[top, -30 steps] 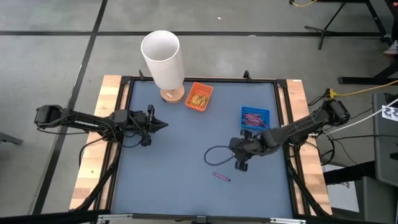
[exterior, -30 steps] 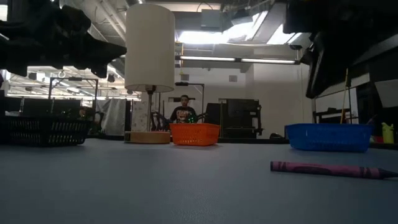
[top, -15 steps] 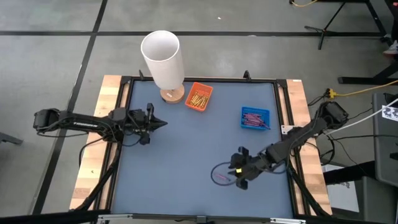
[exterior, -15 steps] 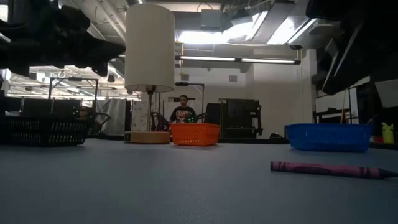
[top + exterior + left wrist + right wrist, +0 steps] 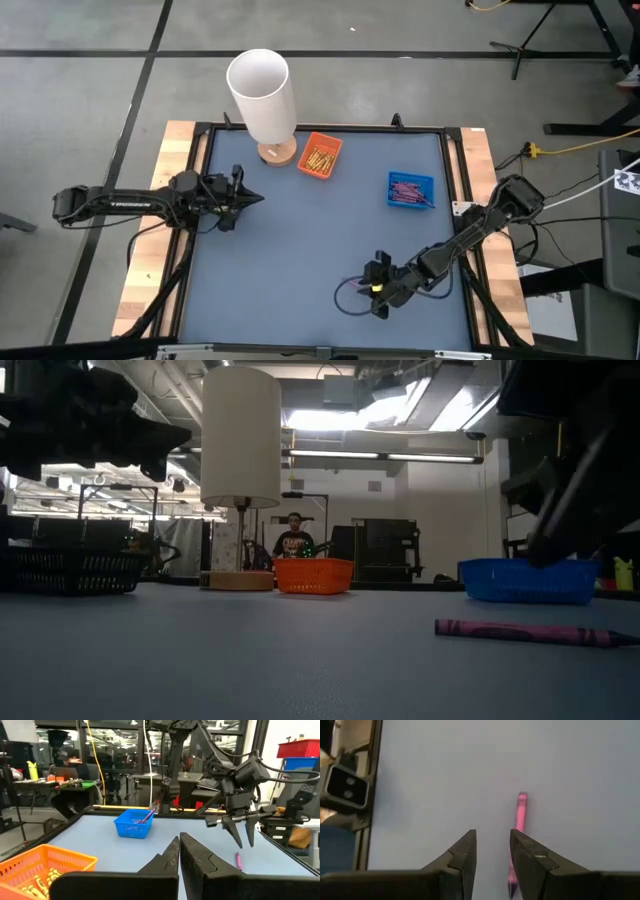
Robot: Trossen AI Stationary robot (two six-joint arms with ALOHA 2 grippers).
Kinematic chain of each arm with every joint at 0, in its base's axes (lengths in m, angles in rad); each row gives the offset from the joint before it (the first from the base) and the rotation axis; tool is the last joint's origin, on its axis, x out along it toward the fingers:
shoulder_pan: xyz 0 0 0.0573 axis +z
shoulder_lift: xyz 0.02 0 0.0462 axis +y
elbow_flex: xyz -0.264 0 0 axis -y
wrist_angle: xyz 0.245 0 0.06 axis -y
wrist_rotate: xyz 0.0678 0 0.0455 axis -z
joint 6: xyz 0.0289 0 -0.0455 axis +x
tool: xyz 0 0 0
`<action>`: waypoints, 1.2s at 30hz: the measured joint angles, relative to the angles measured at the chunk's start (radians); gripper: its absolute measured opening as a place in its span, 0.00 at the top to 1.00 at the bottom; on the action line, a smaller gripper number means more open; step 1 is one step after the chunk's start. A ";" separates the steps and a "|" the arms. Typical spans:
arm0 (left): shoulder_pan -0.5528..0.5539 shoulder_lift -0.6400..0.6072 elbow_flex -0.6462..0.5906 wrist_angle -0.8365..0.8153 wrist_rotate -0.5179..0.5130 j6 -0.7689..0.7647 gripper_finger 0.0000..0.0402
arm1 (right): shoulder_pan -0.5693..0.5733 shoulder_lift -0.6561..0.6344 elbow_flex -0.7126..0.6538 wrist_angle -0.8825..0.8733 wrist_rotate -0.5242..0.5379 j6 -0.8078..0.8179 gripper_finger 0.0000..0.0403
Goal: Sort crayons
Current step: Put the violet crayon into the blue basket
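The right gripper [image 5: 372,287] hangs low over the blue-grey table mat [image 5: 300,240] at about five o'clock, its two dark fingers [image 5: 462,852] parted with nothing between them. One loose pink-purple wax crayon [image 5: 516,837] lies flat on the mat just beside the fingertips, apart from them; the low view shows it lying alone [image 5: 525,631]. The high view hides part of it under the arm.

The small blue plastic basket [image 5: 410,190] at two o'clock holds purple crayons [image 5: 405,188]. The small orange plastic basket [image 5: 320,155] at twelve o'clock holds yellow-gold crayons [image 5: 318,157]. Just beside it, toward eleven o'clock, stands a white cylindrical lamp on a round wooden base [image 5: 262,95].

The left gripper [image 5: 262,196] waits above the mat at nine o'clock, fingers pressed together and empty.

A person [image 5: 294,536] sits in the room beyond the table.
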 joint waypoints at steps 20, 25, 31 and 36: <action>0.000 -0.310 0.000 -0.314 0.002 -0.027 1.00 | 0.000 0.018 0.000 0.024 0.053 0.056 0.71; 0.000 -0.373 0.000 -0.436 -0.001 -0.025 1.00 | 0.000 0.018 0.000 0.023 0.053 0.091 0.71; 0.000 -0.429 0.000 -0.551 -0.002 -0.022 1.00 | 0.000 0.018 0.000 0.024 0.068 0.098 0.71; 0.000 -0.441 0.000 -0.574 -0.004 -0.022 1.00 | 0.000 0.018 0.000 0.023 0.087 0.098 0.71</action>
